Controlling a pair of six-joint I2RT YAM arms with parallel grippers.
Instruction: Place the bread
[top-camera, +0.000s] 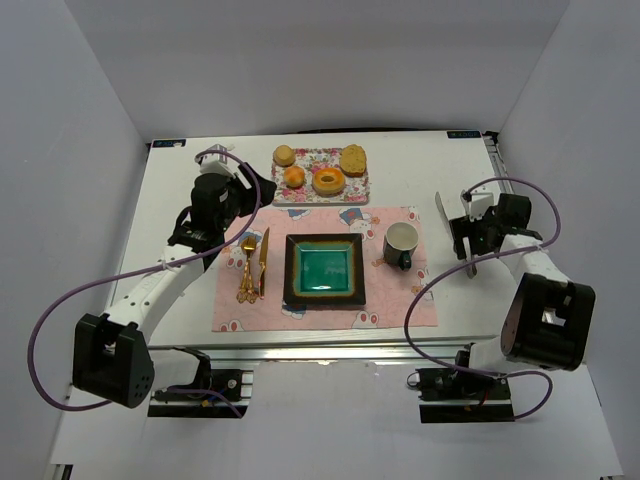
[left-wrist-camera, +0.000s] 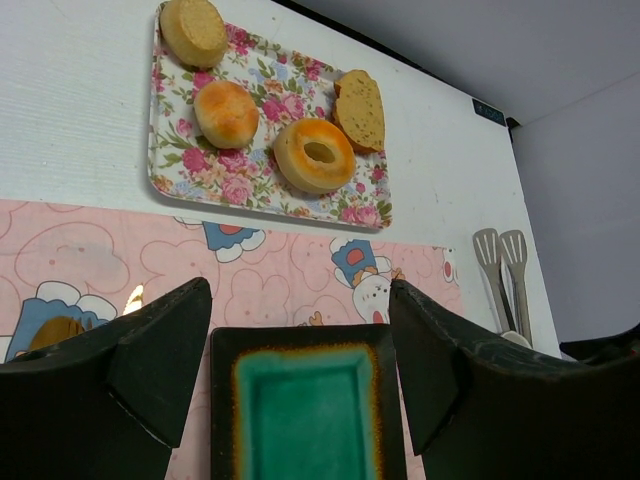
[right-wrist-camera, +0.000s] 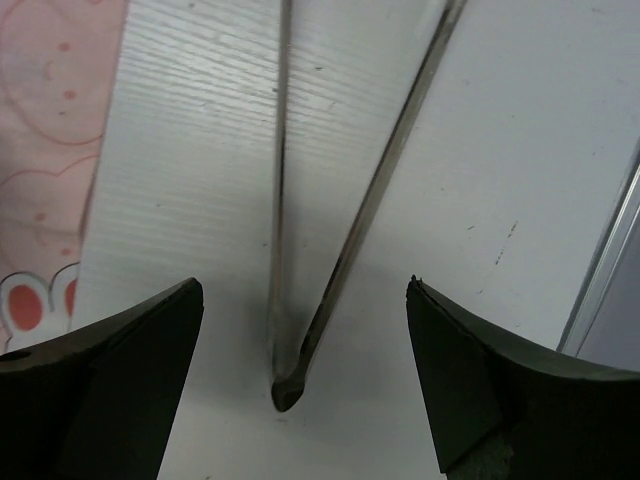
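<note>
Inspecting from the near edge outward, you have nothing placed yet. The square green plate (top-camera: 323, 270) on the pink mat (top-camera: 390, 310) is bare, with gold cutlery (top-camera: 250, 265) at its left and a mug (top-camera: 401, 245) at its right. Judgement: the task is at its start, with pickup, carry and set-down all left to do. The plate looks the likely destination, though the task names none.

Left pincer (left-wrist-camera: 300, 350): spread wide and holding nothing, it hangs near the mat's far-left corner and looks across the plate toward the tray.

Right pincer (right-wrist-camera: 302, 300): spread wide as well, it is poised over the tongs (right-wrist-camera: 330, 250), which lie on the worktop (top-camera: 420, 170) right of the mat. Their joined end sits between the fingers, and neither finger appears to touch it.

Farthest out, the flowered tray (left-wrist-camera: 165, 180) carries the bread (left-wrist-camera: 360, 108) in its far-right corner. It lies just beside the ring doughnut (left-wrist-camera: 314, 155) and well apart from both pincers. Two round buns (left-wrist-camera: 226, 113) occupy the tray's left half.

Not verifiable:
- You cannot tell exactly how high the right pincer stands above the tongs.
- You cannot tell whether the bread touches the doughnut.
- The left wrist view cuts off the plate's near part.
- The right arm hides the middle of the tongs in the overhead view.
</note>
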